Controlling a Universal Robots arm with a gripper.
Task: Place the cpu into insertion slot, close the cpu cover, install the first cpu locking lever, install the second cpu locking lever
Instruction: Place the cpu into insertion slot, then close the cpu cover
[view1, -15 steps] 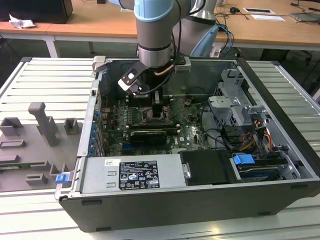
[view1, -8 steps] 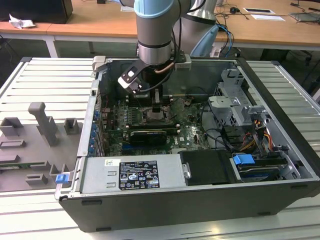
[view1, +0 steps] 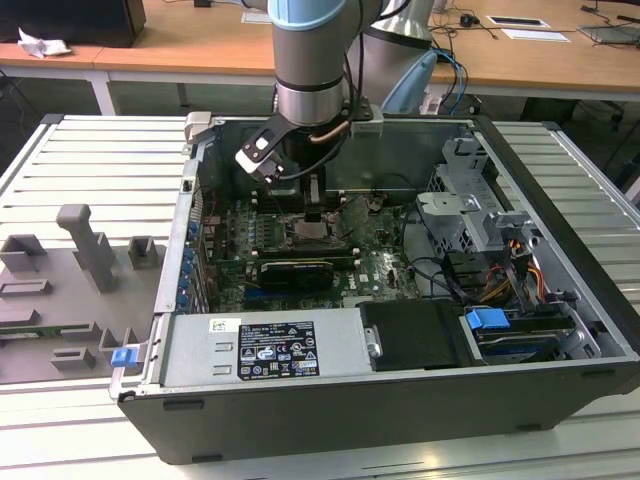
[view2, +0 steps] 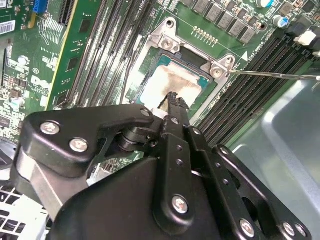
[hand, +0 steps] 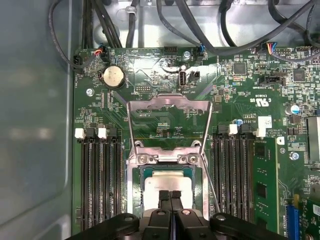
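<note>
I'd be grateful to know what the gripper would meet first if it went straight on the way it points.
Most likely the flat square cpu with its dull silver-tan metal top, seated in the silvery-rimmed insertion slot. The black gripper aims at the chip's middle; whether it already touches is unclear.

An open computer case (view1: 420, 400) lies on its side on the slatted metal surface (view1: 100, 160). Along its near edge sits a silver power supply (view1: 200, 350), with a blue tab (view1: 488, 322) off toward the exterior view's right. Orange and yellow wires (view1: 525, 280) snake below the grey drive cage (view1: 465, 205). Outside the case, on the exterior view's left, stand grey moulded fixtures (view1: 90, 245). Wooden desks (view1: 200, 45) run behind. In the first wrist view, a coin battery (hand: 113, 77) gleams on the green board (hand: 240, 95), black memory slots (hand: 100, 180) run in rows, and black cables (hand: 200, 30) loop along the board's edge.
</note>
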